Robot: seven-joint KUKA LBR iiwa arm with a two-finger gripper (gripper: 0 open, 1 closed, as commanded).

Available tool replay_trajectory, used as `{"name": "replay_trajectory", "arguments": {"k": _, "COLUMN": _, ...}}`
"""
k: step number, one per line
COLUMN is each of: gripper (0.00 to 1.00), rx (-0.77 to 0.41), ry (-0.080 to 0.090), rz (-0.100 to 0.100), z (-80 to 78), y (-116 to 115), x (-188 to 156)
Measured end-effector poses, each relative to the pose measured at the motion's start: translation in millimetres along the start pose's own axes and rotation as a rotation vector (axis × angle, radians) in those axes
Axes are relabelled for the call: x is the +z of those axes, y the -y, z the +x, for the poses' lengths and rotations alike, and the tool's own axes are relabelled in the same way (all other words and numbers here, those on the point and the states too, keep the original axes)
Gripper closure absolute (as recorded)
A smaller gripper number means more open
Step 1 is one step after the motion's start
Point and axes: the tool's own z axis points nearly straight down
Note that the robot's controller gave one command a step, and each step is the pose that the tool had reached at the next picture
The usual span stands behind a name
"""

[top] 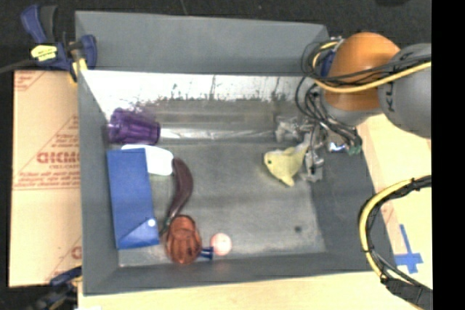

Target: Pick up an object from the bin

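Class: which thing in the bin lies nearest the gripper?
The pale yellow piece, right beside the gripper; the purple cup, blue box and pink ball all lie far off at the left.

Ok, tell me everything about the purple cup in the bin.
The purple cup lies on its side in the bin's far left corner, at the foot of the back wall. It looks like smooth, slightly see-through plastic. The blue box lies just beside it, nearer the camera; whether they touch cannot be told.
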Motion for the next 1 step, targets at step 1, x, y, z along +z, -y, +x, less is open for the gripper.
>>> {"name": "replay_trajectory", "arguments": {"k": 1, "gripper": 1.0, "rx": -0.072, "ry": 0.001, "rz": 0.009, "z": 2.5, "y": -8.3, "x": -2.5}}
